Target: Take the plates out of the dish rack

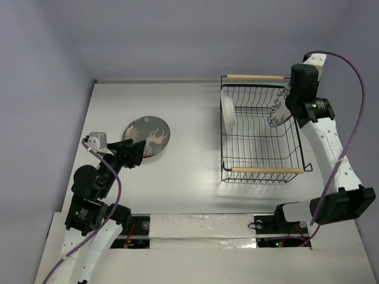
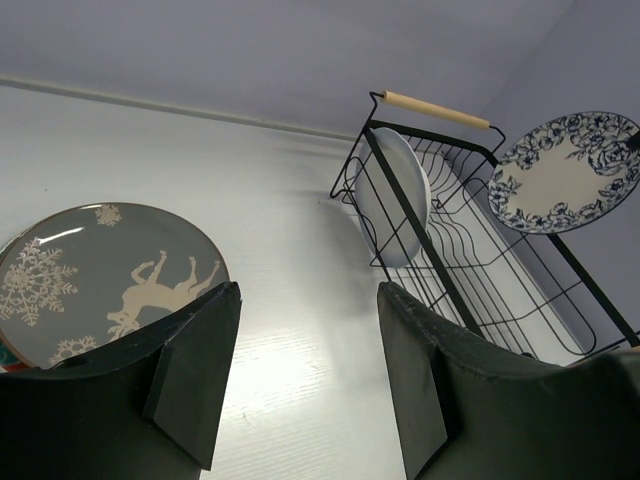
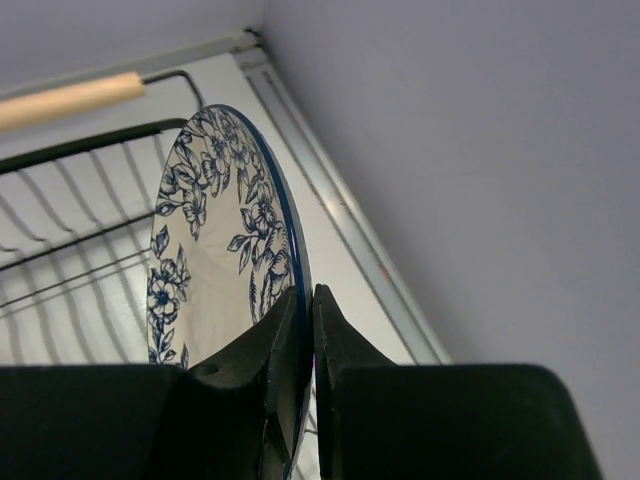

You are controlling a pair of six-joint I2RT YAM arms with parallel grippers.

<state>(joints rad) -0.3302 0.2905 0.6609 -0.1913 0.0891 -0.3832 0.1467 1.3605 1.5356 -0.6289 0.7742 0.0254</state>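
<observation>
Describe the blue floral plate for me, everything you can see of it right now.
The floral plate is round, white and ceramic-looking. A band of dark blue flowers and leaves rings its plain centre. It is held tilted in the air above the far right corner of the dish rack, with its rim pinched by the right pincer.
</observation>
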